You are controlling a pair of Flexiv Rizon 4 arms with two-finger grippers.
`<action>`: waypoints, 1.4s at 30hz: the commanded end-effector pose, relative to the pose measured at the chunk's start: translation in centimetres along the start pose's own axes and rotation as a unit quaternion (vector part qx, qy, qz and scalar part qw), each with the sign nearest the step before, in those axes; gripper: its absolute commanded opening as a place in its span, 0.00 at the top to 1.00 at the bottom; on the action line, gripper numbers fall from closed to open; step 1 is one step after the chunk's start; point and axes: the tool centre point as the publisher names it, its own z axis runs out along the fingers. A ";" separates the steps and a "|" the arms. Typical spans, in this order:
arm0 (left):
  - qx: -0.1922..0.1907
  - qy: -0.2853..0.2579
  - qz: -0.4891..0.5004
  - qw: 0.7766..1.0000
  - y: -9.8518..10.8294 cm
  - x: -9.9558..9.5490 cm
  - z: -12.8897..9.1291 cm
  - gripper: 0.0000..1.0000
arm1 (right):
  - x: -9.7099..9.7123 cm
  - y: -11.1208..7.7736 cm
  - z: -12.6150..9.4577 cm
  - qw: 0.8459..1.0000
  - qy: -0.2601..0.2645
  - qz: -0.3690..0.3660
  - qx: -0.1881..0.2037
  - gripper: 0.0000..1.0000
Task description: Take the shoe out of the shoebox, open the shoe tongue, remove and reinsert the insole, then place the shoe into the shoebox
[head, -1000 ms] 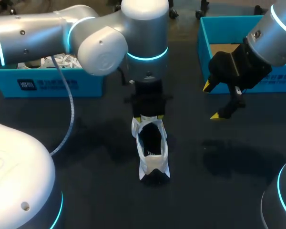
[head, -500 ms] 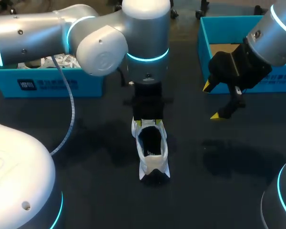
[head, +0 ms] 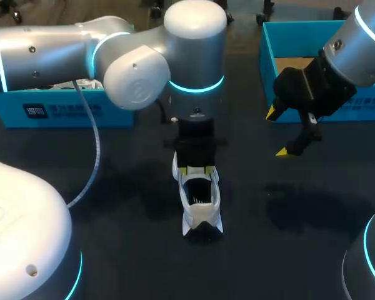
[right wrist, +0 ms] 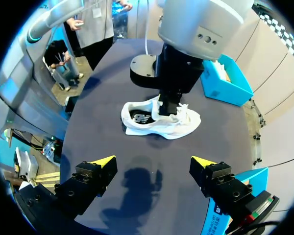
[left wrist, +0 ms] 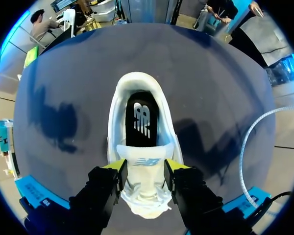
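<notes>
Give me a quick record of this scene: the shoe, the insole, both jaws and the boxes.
shoe: on the table, outside both boxes
insole: inside the shoe, seen through its opening
left jaws: closed on the shoe at its tongue
right jaws: open, empty, above the table by the right shoebox
left shoebox: blue, far left

white logo point(left wrist: 141, 119) on insole point(left wrist: 142, 99) (shoebox point(head: 115, 112) print illegible)

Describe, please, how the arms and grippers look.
The left arm and right arm are rounded silver tubes with glowing cyan rings. A grey cable hangs from the left one. The left gripper and right gripper are black, blocky, yellow-tipped.
</notes>
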 end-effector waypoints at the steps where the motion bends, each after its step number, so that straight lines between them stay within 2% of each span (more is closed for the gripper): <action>1: -0.005 -0.002 -0.001 1.000 -0.5 -0.2 0.8 0.52 | -0.1 0.0 0.2 1.000 0.000 0.001 0.001 0.00; 5: -0.007 -0.003 -0.007 1.000 -1.4 -0.4 1.9 0.53 | -0.1 0.0 0.2 1.000 0.000 0.001 0.001 0.00; 14: -0.015 -0.021 -0.041 0.999 -2.3 0.0 1.9 0.51 | -0.1 0.0 0.2 1.000 0.000 0.001 0.001 0.00; 17: -0.023 -0.022 -0.086 0.996 -2.7 0.2 1.3 0.37 | -0.1 0.0 0.2 1.000 0.000 0.001 0.001 0.00; 20: -0.019 -0.029 -0.127 0.991 -2.8 0.4 0.8 0.18 | -0.1 0.0 0.2 1.000 0.000 0.001 0.001 0.00; 21: -0.021 -0.037 -0.155 0.987 -2.8 0.6 0.4 0.08 | -0.1 0.0 0.2 1.000 0.000 0.001 0.001 0.00; 23: -0.019 -0.049 -0.188 0.981 -3.0 0.9 0.0 0.00 | -0.1 0.0 0.2 1.000 0.000 0.001 0.001 0.00; 35: -0.032 -0.060 -0.282 0.957 -4.4 3.9 -1.9 0.00 | -0.1 0.0 0.2 1.000 0.000 0.001 0.001 0.00; 38: -0.048 -0.058 -0.293 0.953 -5.4 5.2 -2.4 0.00 | -0.1 0.0 0.2 1.000 0.000 0.001 0.001 0.00; 39: -0.039 -0.061 -0.294 0.953 -5.6 5.6 -2.5 0.00 | -0.1 0.0 0.2 1.000 0.000 0.001 0.001 0.00; 42: -0.039 -0.061 -0.294 0.953 -5.6 5.6 -2.5 0.00 | -0.1 0.0 0.2 1.000 0.000 0.001 0.001 0.00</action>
